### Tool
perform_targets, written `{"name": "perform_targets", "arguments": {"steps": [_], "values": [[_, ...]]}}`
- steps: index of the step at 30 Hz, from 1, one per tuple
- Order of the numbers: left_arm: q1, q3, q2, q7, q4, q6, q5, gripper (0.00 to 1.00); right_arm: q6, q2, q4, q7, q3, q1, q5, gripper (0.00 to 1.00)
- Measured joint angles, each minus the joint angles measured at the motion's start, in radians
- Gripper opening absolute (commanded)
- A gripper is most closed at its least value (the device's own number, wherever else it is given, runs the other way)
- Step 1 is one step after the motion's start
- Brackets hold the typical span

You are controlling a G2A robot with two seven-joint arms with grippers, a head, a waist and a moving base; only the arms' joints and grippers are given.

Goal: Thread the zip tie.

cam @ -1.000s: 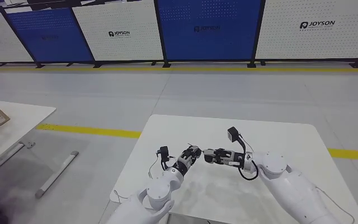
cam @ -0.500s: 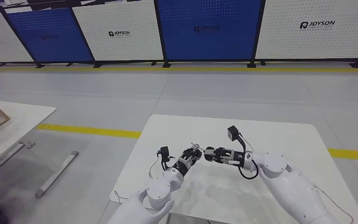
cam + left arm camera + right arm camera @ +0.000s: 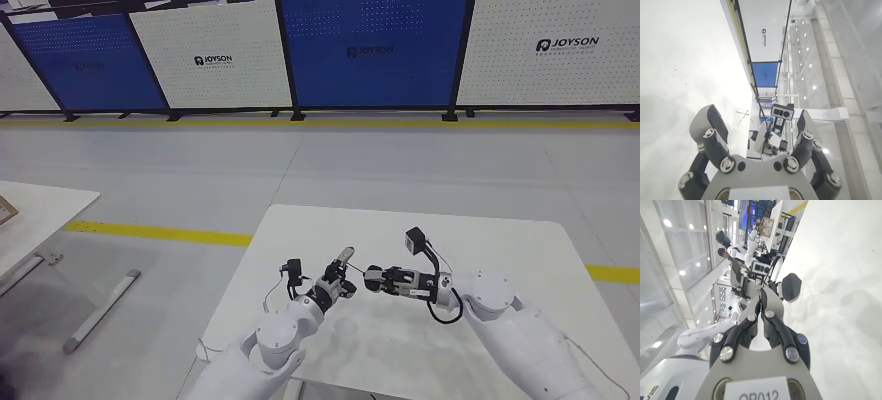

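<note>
Left wrist view shows the left gripper point(image 3: 758, 110) spread wide and empty. A thin dark strand, probably the zip tie point(image 3: 743, 116), lies ahead of its tips and slants across them. Right wrist view adds the right gripper point(image 3: 760, 294), pressed closed and facing the left one; which is nearer the strand I cannot tell.

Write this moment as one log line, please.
left pincer: open, empty | right pincer: shut | zip tie: beyond left pincer, not touching it
</note>
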Motion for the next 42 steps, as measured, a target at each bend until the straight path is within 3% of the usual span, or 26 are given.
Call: {"name": "perform_targets", "arguments": {"steps": [5,22,25,28,31,35,42], "values": [[0.042,-0.03,0.016,-0.108,-0.032,0.002,0.071,1.0,0.024,0.014,-0.015,0.044,0.024,-0.014,-0.035,0.0],[0.041,-0.03,0.016,-0.103,-0.032,0.003,0.068,1.0,0.038,0.015,-0.023,0.048,0.032,-0.025,-0.014,0.0],[0.041,-0.03,0.016,-0.103,-0.032,0.003,0.068,1.0,0.077,0.017,0.002,0.171,0.044,-0.008,0.042,0.0],[0.042,-0.029,0.016,-0.108,-0.033,-0.001,0.069,1.0,0.081,0.011,0.06,0.295,0.048,0.02,0.087,0.0],[0.05,-0.026,0.018,-0.156,-0.038,-0.006,0.08,1.0,0.087,-0.001,0.101,0.367,0.034,0.042,0.126,0.0],[0.063,-0.029,0.018,-0.157,-0.044,-0.02,0.097,1.0,0.1,-0.013,0.145,0.375,0.016,0.07,0.15,0.0],[0.063,-0.027,0.018,-0.152,-0.044,-0.02,0.097,1.0,0.1,-0.013,0.145,0.374,0.016,0.069,0.15,0.0]]}}
